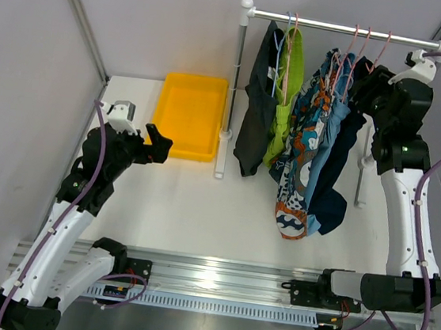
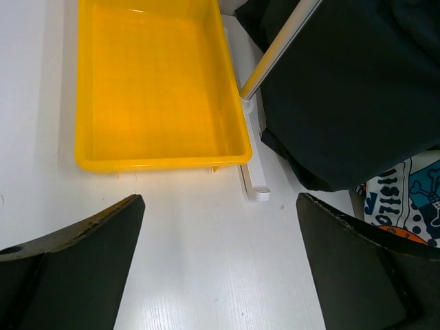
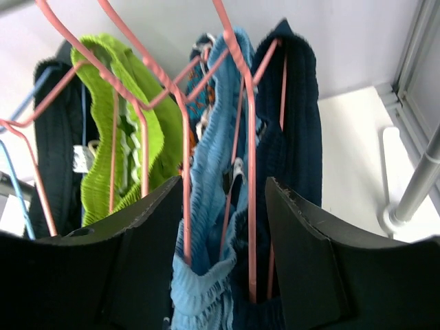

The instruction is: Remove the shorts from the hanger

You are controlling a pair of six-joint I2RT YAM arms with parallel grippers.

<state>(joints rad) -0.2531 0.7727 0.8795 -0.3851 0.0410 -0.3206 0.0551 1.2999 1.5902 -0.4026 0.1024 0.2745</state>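
**At the rail [image 1: 324,23], right end effector [image 3: 223,189] straddles two pairs of shorts**

Between its dark fingers sit the ribbed waistband of the light blue shorts [image 3: 206,206], a pink wire hanger [image 3: 250,172] and the edge of the navy shorts [image 3: 299,137]. The jaws stand partly apart, and whether they press the cloth cannot be told. Leftward along the rail hang the patterned shorts [image 1: 297,190] in orange, teal and white, then the lime green shorts [image 3: 157,137] with a gathered waist, then the charcoal-black shorts [image 3: 58,151]. All five drape lengthwise from hangers above the bench [image 2: 206,275]. Well apart on the left, the left end effector [image 2: 220,213] hovers with jaws wide and nothing between them, near a yellow tray [image 2: 158,163].
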